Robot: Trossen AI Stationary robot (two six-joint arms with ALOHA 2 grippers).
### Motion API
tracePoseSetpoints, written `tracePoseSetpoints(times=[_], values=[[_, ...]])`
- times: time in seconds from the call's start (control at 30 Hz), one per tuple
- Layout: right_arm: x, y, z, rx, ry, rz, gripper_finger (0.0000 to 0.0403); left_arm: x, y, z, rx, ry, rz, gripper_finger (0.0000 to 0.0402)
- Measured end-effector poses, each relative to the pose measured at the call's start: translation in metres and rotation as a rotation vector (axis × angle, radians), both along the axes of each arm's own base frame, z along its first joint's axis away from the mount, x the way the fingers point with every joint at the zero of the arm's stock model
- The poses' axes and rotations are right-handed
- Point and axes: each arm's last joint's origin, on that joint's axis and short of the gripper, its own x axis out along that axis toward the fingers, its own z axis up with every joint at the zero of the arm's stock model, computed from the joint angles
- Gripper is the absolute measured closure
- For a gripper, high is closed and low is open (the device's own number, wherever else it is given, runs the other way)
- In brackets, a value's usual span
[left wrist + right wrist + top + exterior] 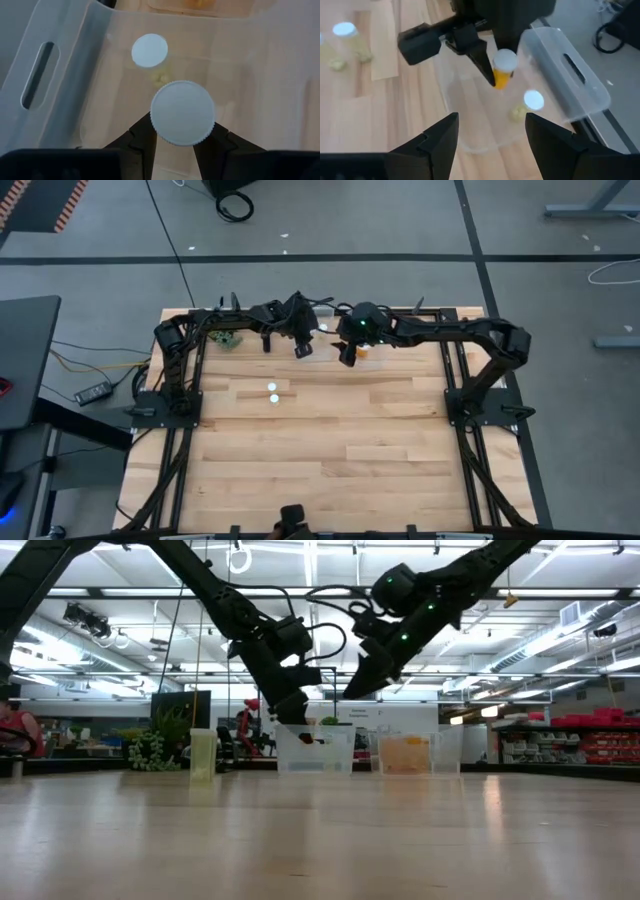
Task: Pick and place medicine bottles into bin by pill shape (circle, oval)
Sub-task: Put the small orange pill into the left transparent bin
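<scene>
My left gripper (301,348) is shut on a medicine bottle (503,69) with an amber body and a white cap (182,112). It holds the bottle over a clear plastic bin (45,75) at the table's far edge. A smaller white-capped bottle (149,50) stands on the bin's floor. My right gripper (492,135) is open and empty, just right of the left one and above the table (347,357). Two more white-capped bottles (272,387) (274,398) stand on the wooden table nearer the middle. My left gripper pinches the bottle between its two fingers (145,135), on the amber body just below the cap (500,80). The fingers come from above, slanting down. The bottle is upright, cap up, lifted clear above the bin's floor.
A second clear bin (405,753) with orange contents stands to the right of the first. A green plant sprig (155,750) lies at the far left. A pale bottle (202,753) stands on the table left of the bins. Bare wood (340,450) spreads toward the near edge.
</scene>
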Motion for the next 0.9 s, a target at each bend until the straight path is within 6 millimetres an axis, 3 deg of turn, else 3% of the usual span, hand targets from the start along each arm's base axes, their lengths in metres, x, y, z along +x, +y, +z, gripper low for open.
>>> tracePoseSetpoints(times=[0.4,0.6,0.9], values=[[0.033,-0.037,-0.016,-0.021,0.045,0.112,0.0167,0.001,0.001,0.002,0.105,0.031,-0.133,0.0288],[0.038,-0.043,-0.024,-0.090,0.044,0.151,0.0167,0.002,0.001,0.002,0.092,0.013,-0.167,0.0284],[0.036,-0.051,-0.022,-0.053,-0.015,0.199,0.0167,0.006,0.001,0.005,0.093,-0.048,-0.214,0.0287]])
